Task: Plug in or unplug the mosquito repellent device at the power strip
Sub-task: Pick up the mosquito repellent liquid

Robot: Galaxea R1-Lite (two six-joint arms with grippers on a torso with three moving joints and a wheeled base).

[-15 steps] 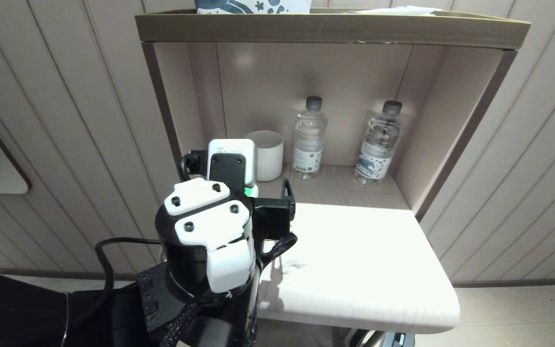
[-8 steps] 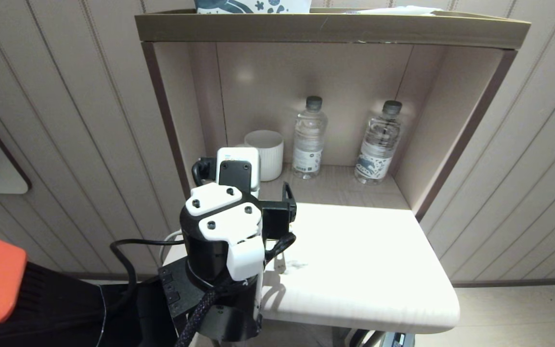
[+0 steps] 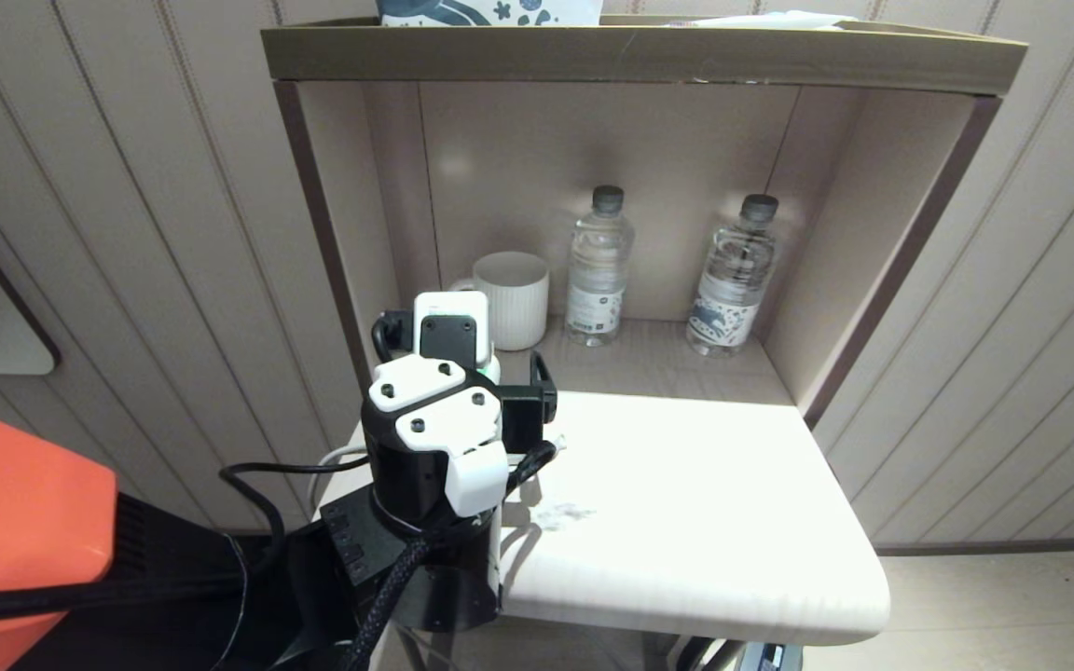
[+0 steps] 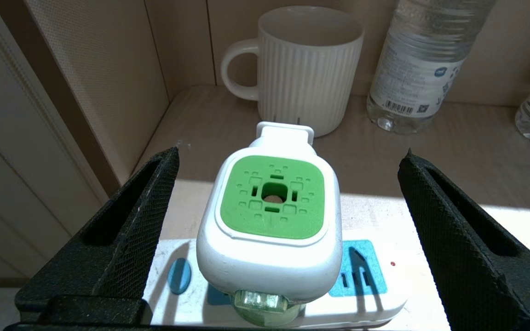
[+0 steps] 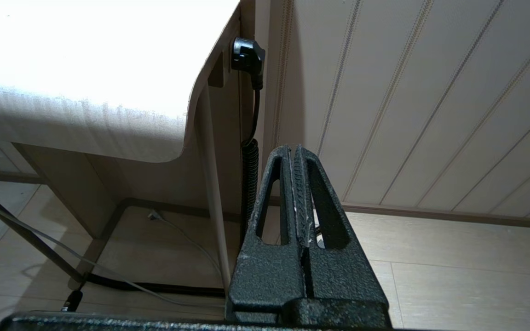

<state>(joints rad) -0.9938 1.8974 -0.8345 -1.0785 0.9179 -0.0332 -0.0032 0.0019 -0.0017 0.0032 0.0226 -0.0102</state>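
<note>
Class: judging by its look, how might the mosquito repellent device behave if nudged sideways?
The mosquito repellent device looks like stiff, smooth plastic, probably slippery. It stands tall on the power strip, so a nudge may lever it or drag the strip.

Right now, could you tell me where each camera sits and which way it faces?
Head: high, looking down at the table; left arm shows.
Left wrist: behind the open left gripper, over the repellent device on the power strip.
Right wrist: low, past the shut right gripper toward the floor.
Head and left wrist share the mug.
</note>
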